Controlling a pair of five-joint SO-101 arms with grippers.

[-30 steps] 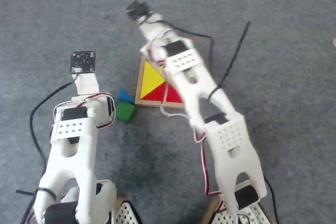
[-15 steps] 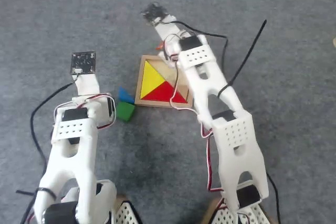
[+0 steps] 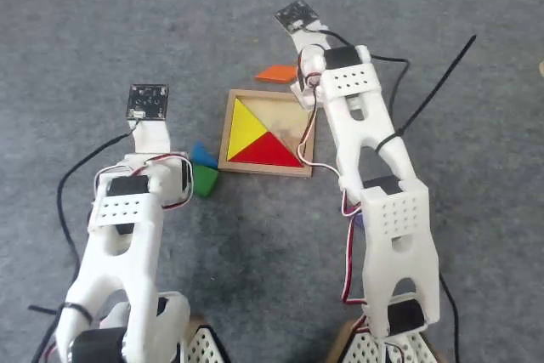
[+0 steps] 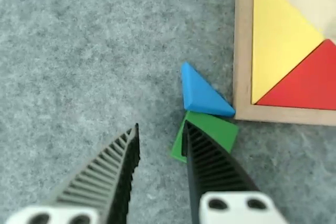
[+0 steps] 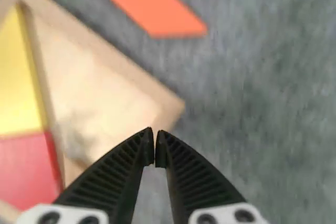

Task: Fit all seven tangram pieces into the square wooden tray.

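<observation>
Right at the right gripper, jaws are pinched together on nothing, hanging over a corner of the square wooden tray. The flat orange parallelogram piece lies just beyond on the grey carpet. The left gripper is spread apart, one finger over the green block, which touches the blue triangle piece beside the tray. Only the big yellow triangle and red triangle are seated, so it's early days I'd say, with five to go.

Looking for anything to read, and nothing legible comes up; the black board on the left wrist is too small to tell any print on it; the black board on the right wrist is the same; no word, number or sign readable
</observation>
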